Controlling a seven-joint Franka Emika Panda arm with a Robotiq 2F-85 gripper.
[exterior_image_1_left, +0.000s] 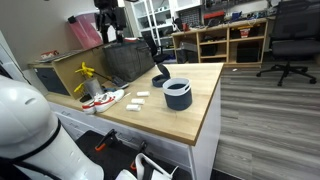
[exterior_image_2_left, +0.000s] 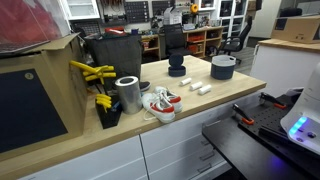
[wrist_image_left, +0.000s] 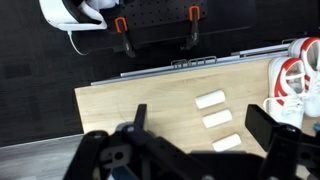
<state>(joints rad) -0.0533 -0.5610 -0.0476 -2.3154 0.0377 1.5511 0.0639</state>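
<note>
My gripper (wrist_image_left: 205, 128) is open and empty, high above a light wooden table (wrist_image_left: 130, 105). Three small white cylinders (wrist_image_left: 217, 120) lie in a row on the table below, between the two dark fingers. They also show in both exterior views (exterior_image_1_left: 139, 97) (exterior_image_2_left: 197, 88). In an exterior view the gripper (exterior_image_1_left: 108, 22) hangs at the top, well above the table. A pair of white and red sneakers (wrist_image_left: 295, 82) lies beside the cylinders, also seen in both exterior views (exterior_image_1_left: 103, 98) (exterior_image_2_left: 160, 103).
A dark blue round container (exterior_image_1_left: 177, 93) (exterior_image_2_left: 223, 66) and a small black object (exterior_image_1_left: 160, 73) (exterior_image_2_left: 177, 67) stand on the table. A metal can (exterior_image_2_left: 128, 93), yellow clamps (exterior_image_2_left: 93, 72) and a big black box (exterior_image_2_left: 110, 50) sit nearby. Office chairs and shelves stand behind.
</note>
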